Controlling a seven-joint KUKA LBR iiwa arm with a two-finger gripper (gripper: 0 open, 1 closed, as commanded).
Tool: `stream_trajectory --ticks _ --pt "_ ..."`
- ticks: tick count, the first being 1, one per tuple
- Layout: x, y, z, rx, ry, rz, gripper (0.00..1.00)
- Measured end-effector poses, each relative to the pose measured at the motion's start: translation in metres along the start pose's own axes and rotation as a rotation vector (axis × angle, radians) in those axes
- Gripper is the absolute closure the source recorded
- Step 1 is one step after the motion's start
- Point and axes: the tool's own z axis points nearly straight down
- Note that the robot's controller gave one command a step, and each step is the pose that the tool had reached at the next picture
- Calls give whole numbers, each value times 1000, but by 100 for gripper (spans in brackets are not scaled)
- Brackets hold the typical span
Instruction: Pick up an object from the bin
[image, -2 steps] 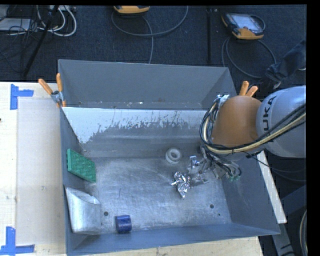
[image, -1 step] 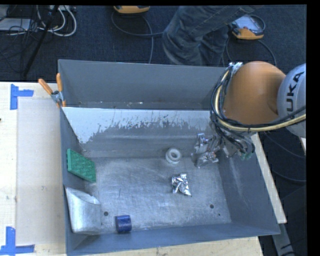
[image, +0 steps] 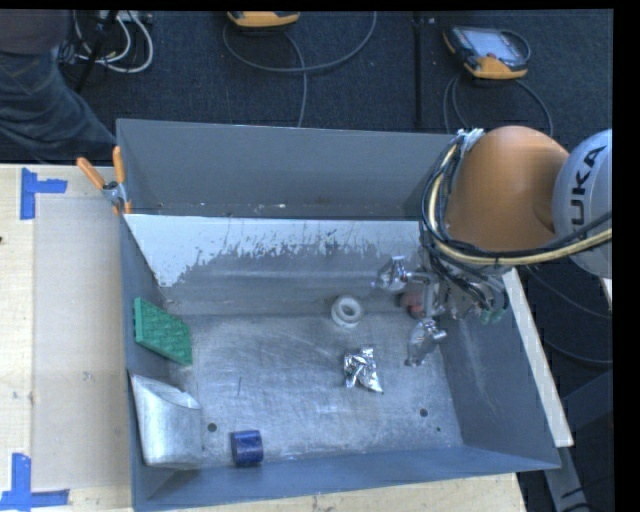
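My gripper hangs at the right side of the bin, just above the floor. It is open, with one fingertip toward the back and the other toward the front, and I see a small reddish object between them. A small white tape roll lies flat a little to its left. A crumpled piece of silver foil sits on the floor in front of and left of the nearer fingertip, apart from it.
A green textured pad leans against the left wall. A pale folded sheet lies in the front left corner, with a small blue cylinder beside it at the front wall. The arm's orange cover and cables overhang the right wall.
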Motion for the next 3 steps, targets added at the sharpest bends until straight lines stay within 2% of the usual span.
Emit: stream_trajectory --ticks 1,2,3 --pt "39 28 117 1 -2 -283 0" --pt "37 28 114 2 -8 -283 100" --pt "22 24 -35 4 -8 -296 100"
